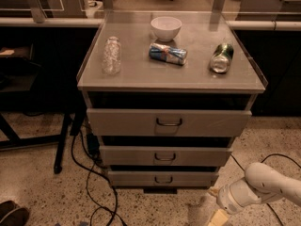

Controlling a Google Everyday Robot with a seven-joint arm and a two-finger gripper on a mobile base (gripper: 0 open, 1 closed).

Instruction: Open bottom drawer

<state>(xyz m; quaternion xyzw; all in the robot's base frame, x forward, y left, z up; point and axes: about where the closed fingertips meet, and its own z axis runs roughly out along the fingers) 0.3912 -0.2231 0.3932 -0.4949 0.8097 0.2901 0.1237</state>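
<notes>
The robot's white arm (pixel 270 182) comes in from the lower right and slants down and to the left, with its thick wrist segment low over the speckled floor (pixel 37 187). The gripper (pixel 212 216) hangs just above the floor, below and in front of the counter's front right corner; a yellowish part of it shows at the bottom edge, and whether it is open or closed cannot be told. It holds nothing that can be seen. The bottom drawer (pixel 141 178) sits lowest under the counter's front edge, to the left of the gripper and apart from it. Its small dark wire handle (pixel 163 179) is at the centre, and its front is set back beneath the middle drawer (pixel 136 155) and the top drawer (pixel 127 122). On the counter (pixel 188 76) a white bowl (pixel 165 28) stands near the back edge. A clear plastic bottle (pixel 111 55) lies toward the left edge, a blue can (pixel 168 53) lies on its side in the middle, and a green can (pixel 222 58) lies toward the right edge. Black cables (pixel 87 173) trail over the floor below the counter's front left corner, beside a dark table leg (pixel 61 145). The cans carry print, but no words on them can be read.
</notes>
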